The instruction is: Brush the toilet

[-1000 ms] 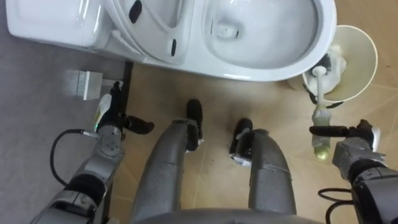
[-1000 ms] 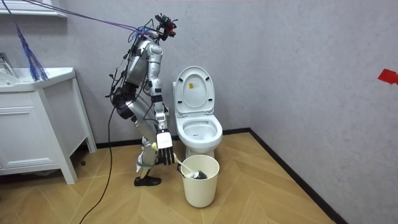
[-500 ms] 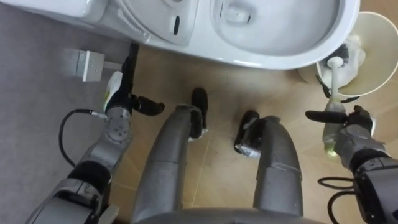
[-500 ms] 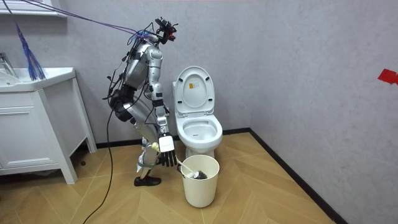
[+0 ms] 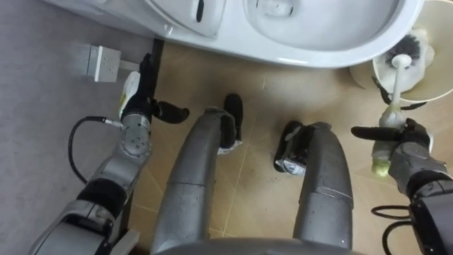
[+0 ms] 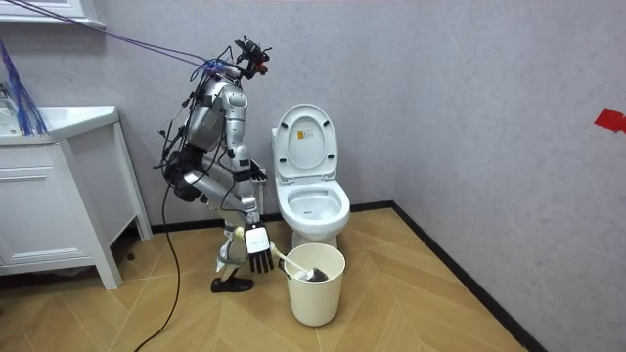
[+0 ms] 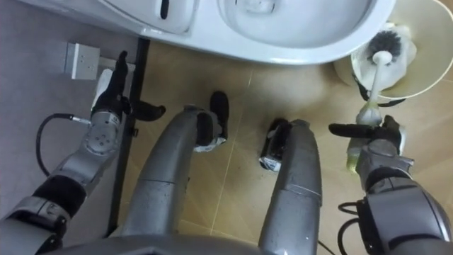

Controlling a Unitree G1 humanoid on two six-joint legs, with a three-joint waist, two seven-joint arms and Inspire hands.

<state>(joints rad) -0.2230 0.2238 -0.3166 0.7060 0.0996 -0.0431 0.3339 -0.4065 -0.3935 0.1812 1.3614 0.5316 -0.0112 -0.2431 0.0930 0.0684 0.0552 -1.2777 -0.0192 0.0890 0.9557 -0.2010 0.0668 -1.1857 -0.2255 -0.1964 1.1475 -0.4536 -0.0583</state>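
1. Looking down past the robot's knees, we see the toilet (image 5: 340, 39) along the top of the eye views, its white bowl open.
2. We find the bin (image 7: 425, 64) just beside the toilet's front end, on the robot's right, on the wooden floor (image 5: 262, 99).
3. The brush (image 5: 394, 92) leans in that bin: its dark bristle head sits down inside, and its white handle slants out over the rim, away from the toilet, ending in a yellow-green tip.
4. The right hand (image 5: 407, 149) lies over the lower part of the handle, further from the toilet than the bin; we cannot tell whether it grips the handle or merely rests against it.
5. The left hand (image 5: 134, 120) hangs near the toilet's back end, open with its fingers straight, next to the dark skirting board (image 5: 150, 67).
6. A small white box (image 5: 99, 64) sits on the grey wall (image 5: 42, 106) just beside that back end.
7. In the room view we see the robot standing with bent knees close to the toilet, on the room view's left of it; the lid (image 6: 303, 142) stands upright, and a white cabinet (image 6: 59, 196) stands well apart from the toilet, further to the room view's left.
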